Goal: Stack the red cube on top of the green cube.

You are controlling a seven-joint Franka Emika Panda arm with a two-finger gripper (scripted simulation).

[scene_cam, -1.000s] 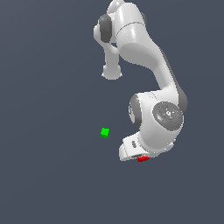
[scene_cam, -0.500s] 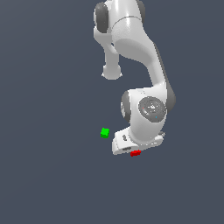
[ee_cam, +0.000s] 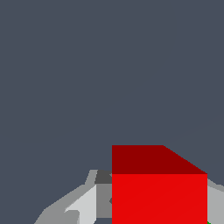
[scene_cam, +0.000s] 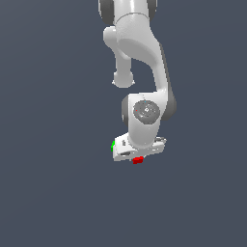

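Two cubes, one held at the gripper

Exterior view: the gripper [scene_cam: 138,157] carries the red cube [scene_cam: 138,160], jaws clamped on it, above the tabletop [scene_cam: 48,144]. Only a sliver of the green cube [scene_cam: 113,144] shows beside the arm's wrist (the rest is hidden).

Wrist view: the red cube [ee_cam: 159,192] looms large between grey fingers [ee_cam: 83,205].

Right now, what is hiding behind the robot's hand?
In the exterior view a sliver of the green cube peeks out behind the hand, which holds the red cube. The rest of the green cube is covered.
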